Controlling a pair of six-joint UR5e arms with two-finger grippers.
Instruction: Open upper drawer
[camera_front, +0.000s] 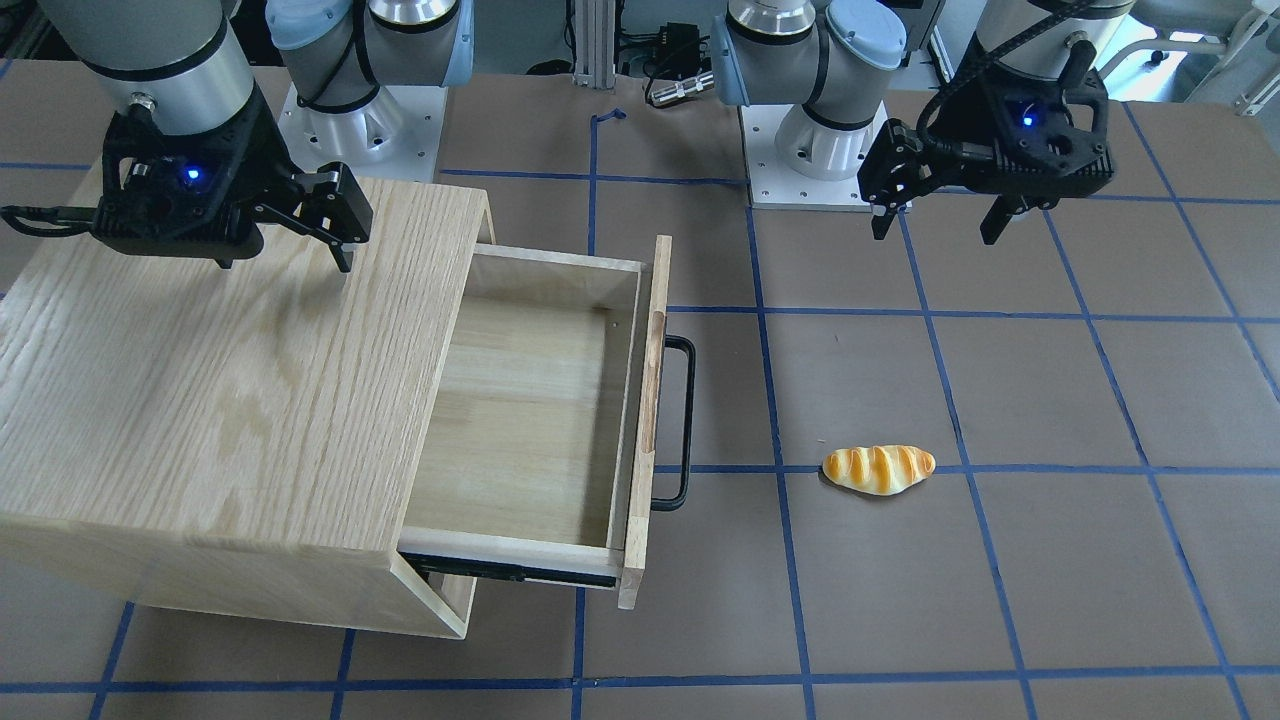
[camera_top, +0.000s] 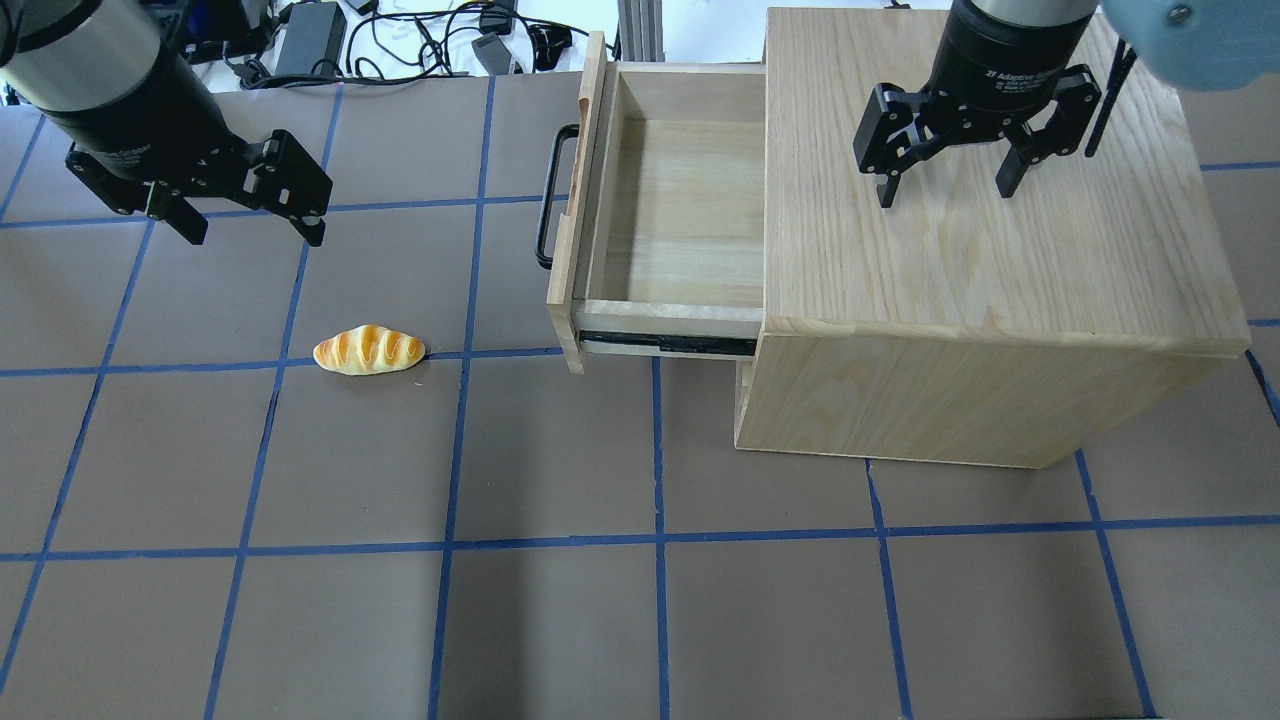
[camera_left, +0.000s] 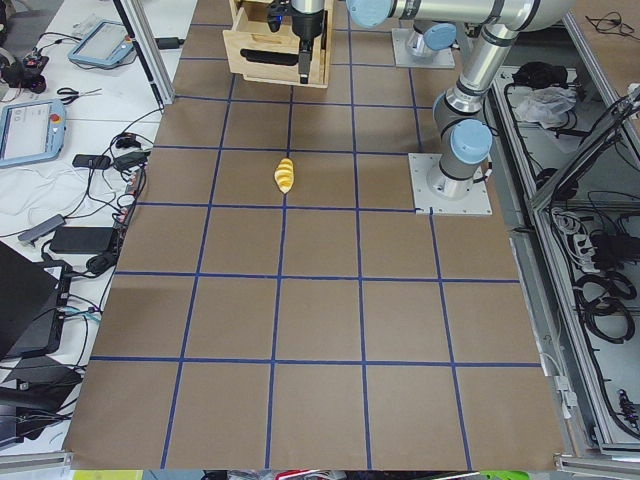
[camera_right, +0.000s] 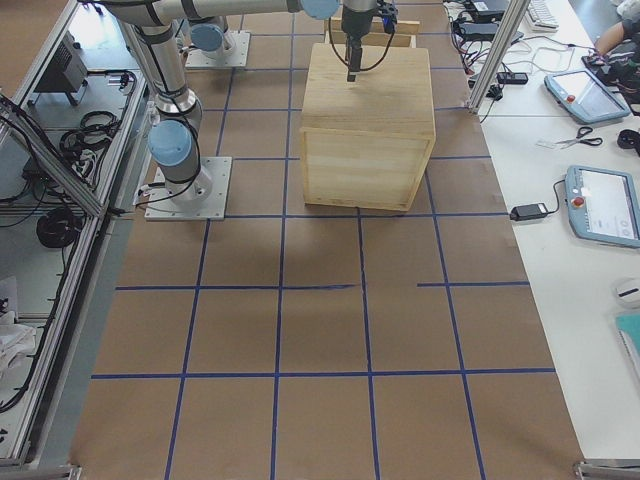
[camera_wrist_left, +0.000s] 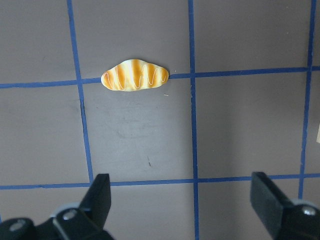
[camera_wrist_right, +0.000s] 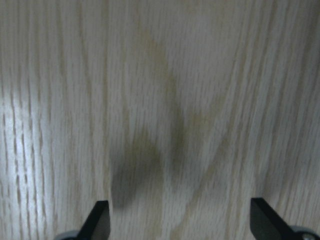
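The upper drawer (camera_front: 530, 400) is pulled far out of the oak cabinet (camera_front: 220, 380), and its pale-wood box is empty. Its black bar handle (camera_front: 683, 420) faces the table's middle. In the overhead view the drawer (camera_top: 680, 210) sticks out to the left of the cabinet (camera_top: 980, 250), with the handle (camera_top: 545, 215) on its left side. My right gripper (camera_top: 945, 195) hovers open and empty over the cabinet top; it also shows in the front-facing view (camera_front: 285, 264) and its wrist view (camera_wrist_right: 180, 210). My left gripper (camera_top: 255, 236) is open and empty above the table, left of the drawer (camera_front: 935, 232) (camera_wrist_left: 180, 185).
A toy bread roll (camera_top: 369, 350) lies on the brown mat with blue tape lines, on the side of my left gripper away from the drawer front; it shows in the left wrist view (camera_wrist_left: 135, 75). Cables and power bricks (camera_top: 310, 35) lie beyond the table's far edge.
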